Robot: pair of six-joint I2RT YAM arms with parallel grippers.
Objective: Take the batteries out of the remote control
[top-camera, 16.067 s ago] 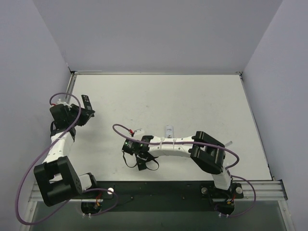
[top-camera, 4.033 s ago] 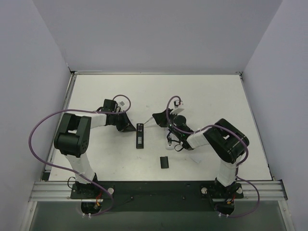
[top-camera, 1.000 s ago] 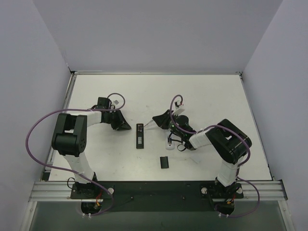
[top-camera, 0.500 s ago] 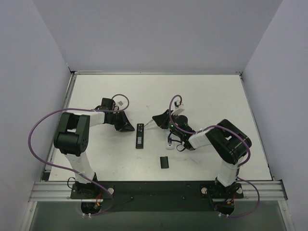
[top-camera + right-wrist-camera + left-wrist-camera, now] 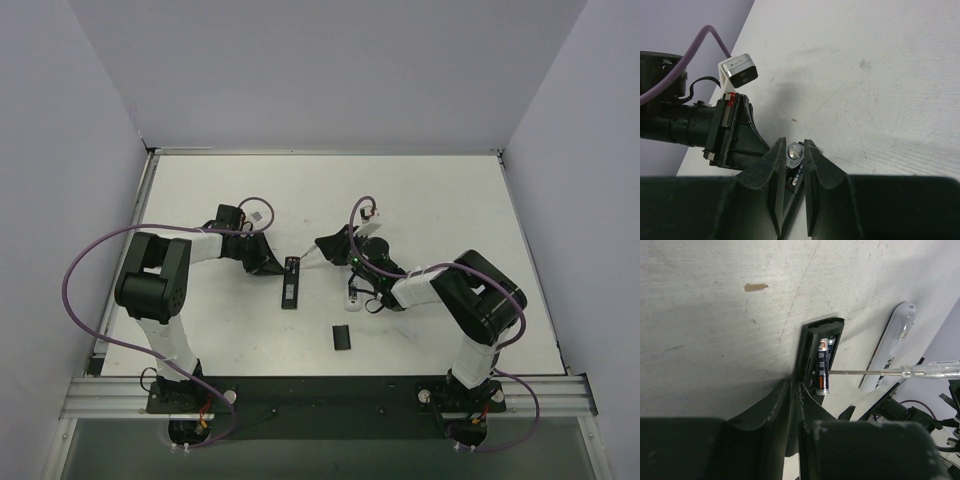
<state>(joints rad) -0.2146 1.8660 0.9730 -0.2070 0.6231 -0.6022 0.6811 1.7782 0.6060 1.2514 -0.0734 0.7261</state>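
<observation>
Left gripper (image 5: pixel 792 390) is slightly open with nothing between the fingers. Its tips are pushed against the far end of the black remote (image 5: pixel 810 336), mid-table. It looks like a brace, though I can't quite tell if it nips the edge. Right gripper (image 5: pixel 794 148) is clamped tight on the pale stick (image 5: pixel 875 371), with the stick's tip at the batteries (image 5: pixel 822 374). I'd lever slowly under one cell's end and brace firmly so the remote can't skate. The batteries are two slim dark cells with pale print, side by side in the open bay.

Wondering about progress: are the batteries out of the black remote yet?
No, two batteries lie in the black remote's open compartment, a screwdriver tip against one.
</observation>
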